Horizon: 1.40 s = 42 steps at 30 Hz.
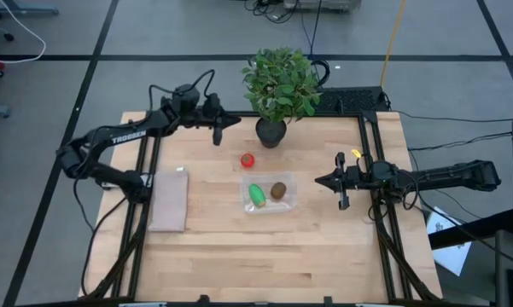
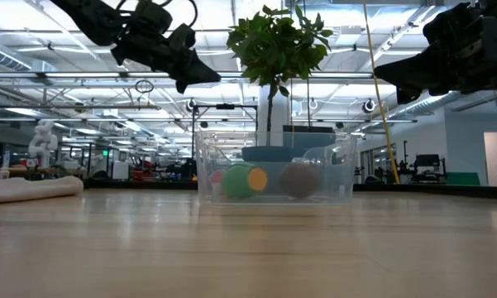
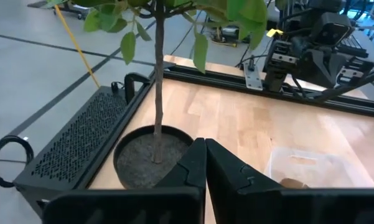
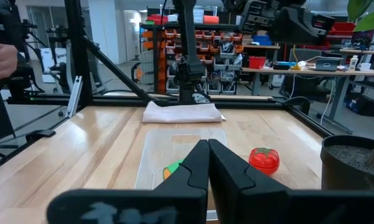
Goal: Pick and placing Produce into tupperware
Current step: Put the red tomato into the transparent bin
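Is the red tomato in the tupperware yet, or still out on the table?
Out. The tomato sits on bare wood between the tupperware and the plant pot.

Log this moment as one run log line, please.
green item, kiwi: in tupperware | tomato: on table | left end effector: shut, near plant | right end effector: shut, beside tupperware

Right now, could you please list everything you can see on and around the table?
green produce: one, bright green, inside the tupperware
kiwi: one, brown, inside the tupperware
tomato: one, red, on the table beside the tupperware
tupperware: one, clear, table centre
potted plant: one, green leaves, dark pot, far edge
folded cloth: one, pale, left side
left end effector: shut, near the plant
right end effector: shut, right of the tupperware
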Available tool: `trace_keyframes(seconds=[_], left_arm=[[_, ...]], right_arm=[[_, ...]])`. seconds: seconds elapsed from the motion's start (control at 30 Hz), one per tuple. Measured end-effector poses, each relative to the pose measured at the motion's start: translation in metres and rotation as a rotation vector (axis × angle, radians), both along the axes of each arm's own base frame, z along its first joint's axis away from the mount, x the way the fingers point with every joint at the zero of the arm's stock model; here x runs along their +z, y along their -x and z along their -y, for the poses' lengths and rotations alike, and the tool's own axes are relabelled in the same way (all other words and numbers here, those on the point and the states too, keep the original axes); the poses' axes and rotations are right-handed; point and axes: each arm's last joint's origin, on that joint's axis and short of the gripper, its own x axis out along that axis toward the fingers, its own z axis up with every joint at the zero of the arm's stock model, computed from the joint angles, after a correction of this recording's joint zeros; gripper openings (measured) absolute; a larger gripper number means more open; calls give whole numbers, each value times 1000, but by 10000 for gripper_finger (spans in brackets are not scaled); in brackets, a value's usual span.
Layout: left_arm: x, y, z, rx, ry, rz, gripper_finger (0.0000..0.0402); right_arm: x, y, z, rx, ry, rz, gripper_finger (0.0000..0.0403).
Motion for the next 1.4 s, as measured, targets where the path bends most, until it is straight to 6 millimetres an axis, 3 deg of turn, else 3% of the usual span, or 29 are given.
trace_keyframes(seconds=[0.37,0.73,0.97,1.2,1.4], left_arm=[[-15,-17,-13,-18,51,-62,2],[-16,-19,-10,-5,41,-188,8],[-5,-39,-9,-27,19,-365,9],[-19,-69,3,-101,9,-516,3],[-25,-78,4,101,-54,-584,22]], right_arm=[[0,0,0,1,-5,0,0],[0,0,0,0,1,0,0],[0,0,0,-1,3,5,0],[1,0,0,0,1,6,0],[-1,0,0,0,-6,-7,0]])
